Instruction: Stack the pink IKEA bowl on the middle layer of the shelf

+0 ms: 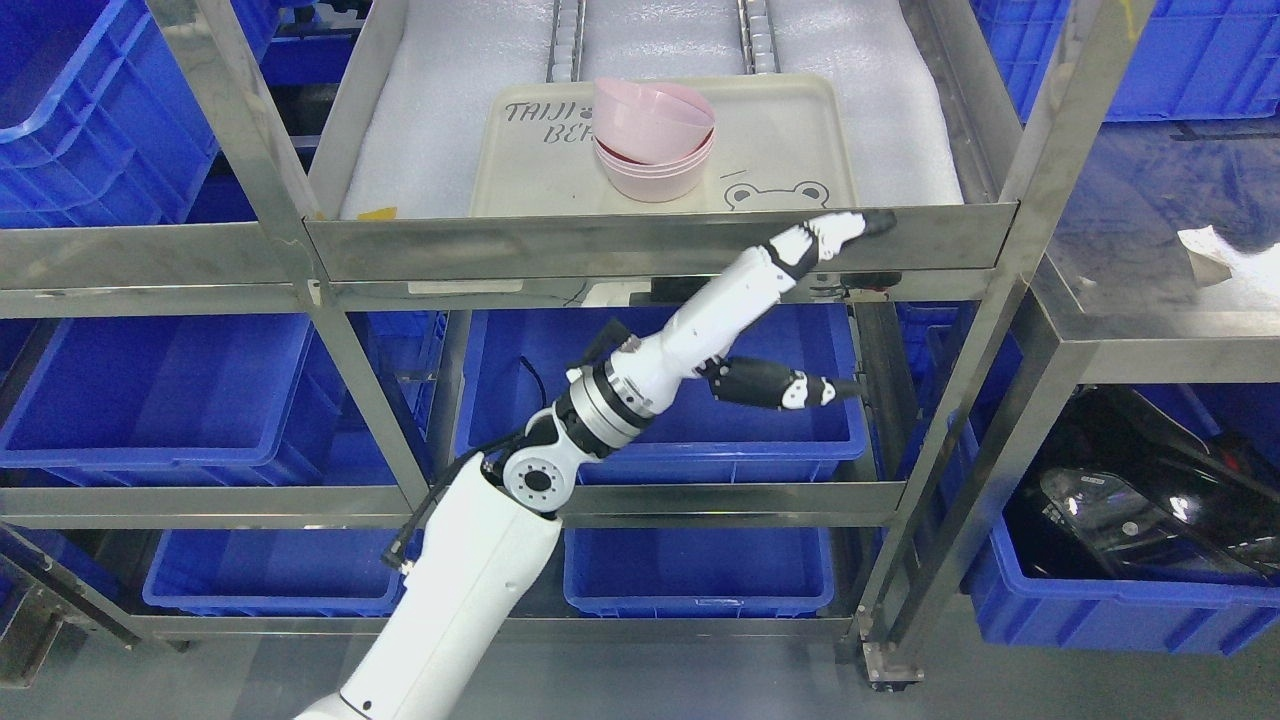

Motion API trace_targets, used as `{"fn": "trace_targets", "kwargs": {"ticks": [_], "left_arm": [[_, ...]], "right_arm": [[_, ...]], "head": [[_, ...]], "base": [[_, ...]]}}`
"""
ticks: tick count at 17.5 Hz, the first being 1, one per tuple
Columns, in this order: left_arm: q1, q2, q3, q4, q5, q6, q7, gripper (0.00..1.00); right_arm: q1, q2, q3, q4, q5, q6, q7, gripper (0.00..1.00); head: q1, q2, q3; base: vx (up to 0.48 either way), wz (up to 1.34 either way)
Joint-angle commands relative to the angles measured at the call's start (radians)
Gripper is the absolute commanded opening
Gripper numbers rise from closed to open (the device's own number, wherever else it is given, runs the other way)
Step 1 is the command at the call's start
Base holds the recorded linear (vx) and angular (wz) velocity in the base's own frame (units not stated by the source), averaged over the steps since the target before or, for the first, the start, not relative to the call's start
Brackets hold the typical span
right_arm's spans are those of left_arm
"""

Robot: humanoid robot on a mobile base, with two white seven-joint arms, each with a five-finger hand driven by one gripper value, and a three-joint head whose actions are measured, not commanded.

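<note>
Bowls [655, 140] of thin pink plastic are sitting on the cream tray [800, 130] on the steel shelf [660, 245] — a nested stack with the top one lying tilted, not fully seated. They are looking light, stiff and rather slick, so the rim is probably the best place to pinch; a push on the wall may simply be sliding them. The left hand [790, 310] is reaching below the shelf's front lip, fingers spread and holding nothing, well short of the bowls — though whether a fingertip is touching the lip, I cannot tell.
</note>
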Motion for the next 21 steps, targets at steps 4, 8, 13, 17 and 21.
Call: {"fn": "trace_targets", "kwargs": {"ticks": [4,8,13,17,21], "left_arm": [[0.430,0.005,0.076,-0.036,0.019,-0.007,0.010,1.00],[0.537,0.005,0.187,0.012,0.042,-0.007,0.094,1.00],[0.531,0.005,0.342,0.034,0.226,0.151,0.219,1.00],[0.524,0.005,0.425,0.034,0.232,0.225,0.227,1.00],[0.524,0.005,0.448,0.034,0.232,0.254,0.227,1.00]], "right_arm": [[0.015,-0.017,0.000,-0.017,0.000,0.000,0.000,1.00],[0.015,-0.017,0.000,-0.017,0.001,0.000,0.000,1.00],[0.015,-0.017,0.000,-0.017,0.000,0.000,0.000,1.00],[0.015,-0.017,0.000,-0.017,0.000,0.000,0.000,1.00],[0.015,-0.017,0.000,-0.017,0.000,0.000,0.000,1.00]], "head": [[0.0000,0.000,0.000],[0.0000,0.000,0.000],[0.0000,0.000,0.000],[0.0000,0.000,0.000],[0.0000,0.000,0.000]], "base": [[0.000,0.00],[0.000,0.00],[0.000,0.00],[0.000,0.00],[0.000,0.00]]}}
